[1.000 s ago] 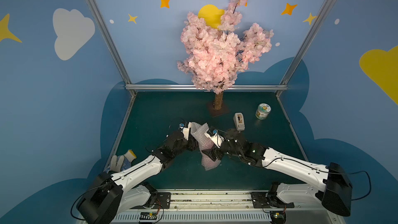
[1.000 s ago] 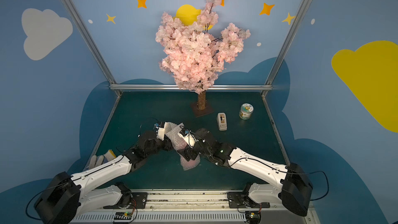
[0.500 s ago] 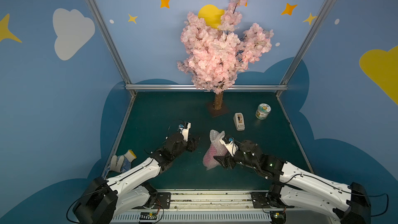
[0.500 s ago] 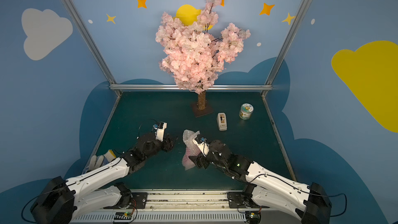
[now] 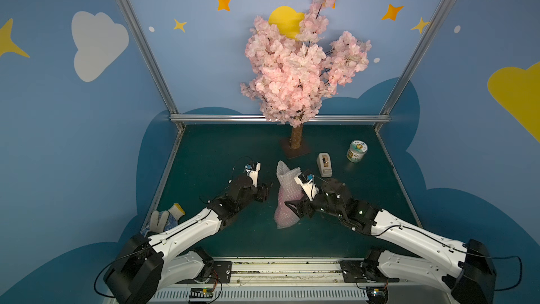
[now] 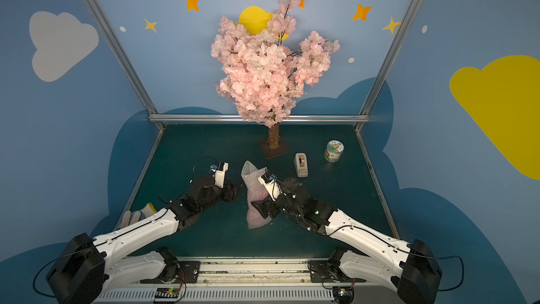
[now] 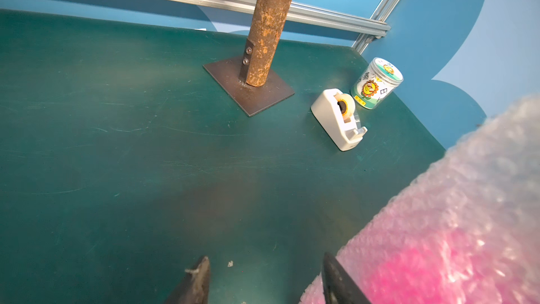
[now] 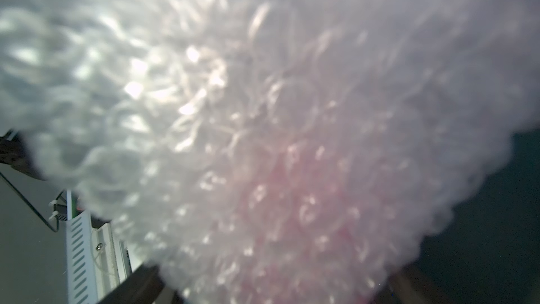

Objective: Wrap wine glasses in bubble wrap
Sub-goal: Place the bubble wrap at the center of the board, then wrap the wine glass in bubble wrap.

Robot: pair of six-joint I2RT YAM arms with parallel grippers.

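Observation:
The bubble wrap (image 5: 287,188) (image 6: 252,182) is bunched into an upright bundle at mid table. The pink wine glass (image 7: 438,258) (image 8: 306,194) shows only as a pink glow through the film. My right gripper (image 5: 293,209) (image 6: 258,207) is shut on the bundle's lower part, its dark fingers (image 8: 140,285) standing wide on either side of it. My left gripper (image 5: 264,193) (image 6: 233,190) (image 7: 266,279) is open just left of the bundle with only bare mat between its fingers (image 7: 201,276). The bundle lies right beside one of them.
A white tape dispenser (image 5: 324,165) (image 7: 339,118) and a green-labelled jar (image 5: 357,151) (image 7: 377,83) stand at the back right. The blossom tree's trunk (image 5: 296,138) rises from a dark plate (image 7: 263,95) at back centre. A work glove (image 5: 165,219) lies at the left edge.
A second ago both grippers were on the bundle. The left one has hardly moved, while the right arm pulled the bundle slightly to the right.

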